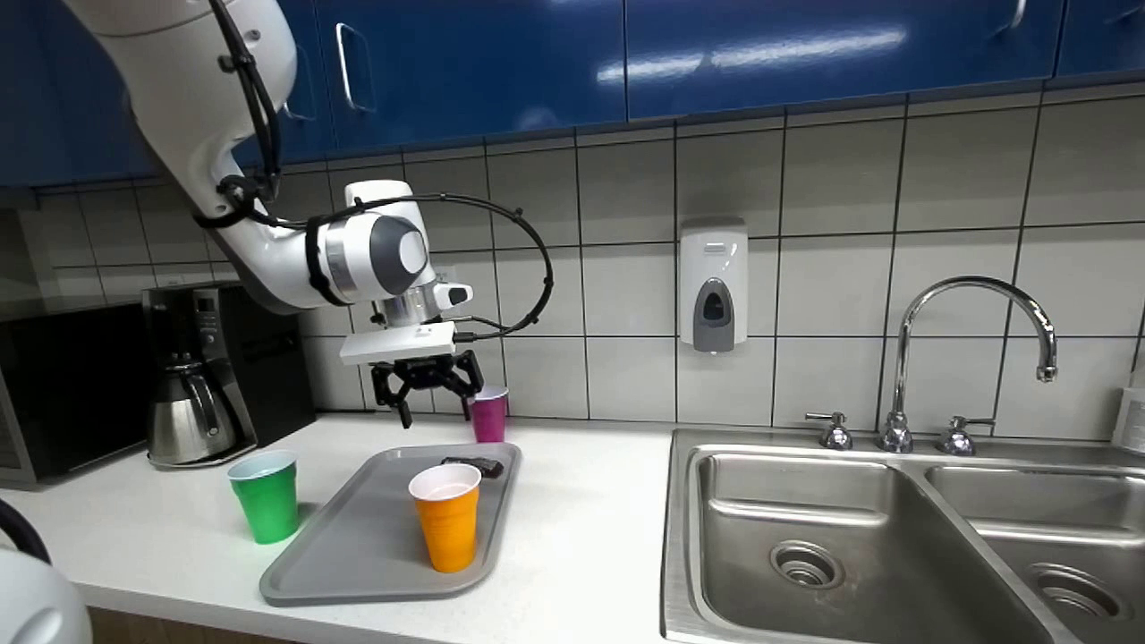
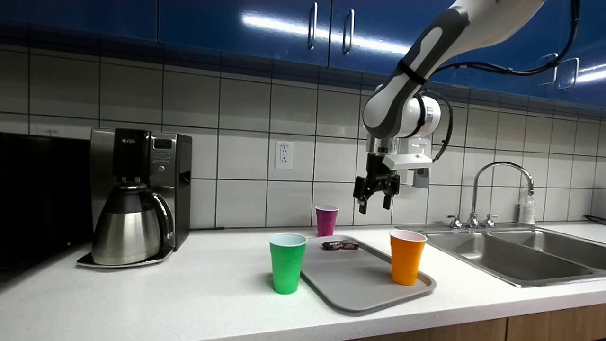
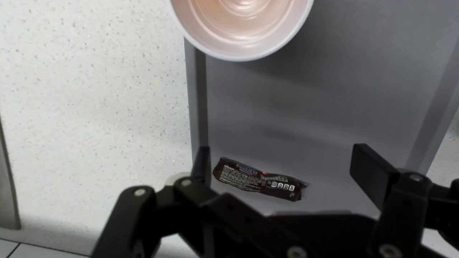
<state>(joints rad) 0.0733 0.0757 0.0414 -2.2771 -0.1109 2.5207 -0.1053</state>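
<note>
My gripper (image 1: 436, 417) hangs open above the far part of the grey tray (image 1: 358, 528), holding nothing. In the wrist view a brown-wrapped candy bar (image 3: 258, 181) lies on the tray, seen between the spread fingers (image 3: 373, 175) but well below them. An orange cup (image 2: 407, 260) stands upright on the tray's near part; its pale inside (image 3: 244, 43) fills the top of the wrist view. Beside the tray, on the counter, is an upright green cup (image 2: 287, 265). A magenta cup (image 2: 326, 221) stands behind the tray near the wall, partly hidden by a fingertip in an exterior view.
A steel double sink (image 1: 684, 537) with a curved faucet (image 1: 966, 284) is set into the white counter (image 1: 581, 537). A coffee maker (image 2: 163, 189) with a steel carafe (image 2: 128, 232) stands at the opposite end. Blue cabinets (image 1: 483, 63) and a soap dispenser (image 1: 713, 286) are on the wall.
</note>
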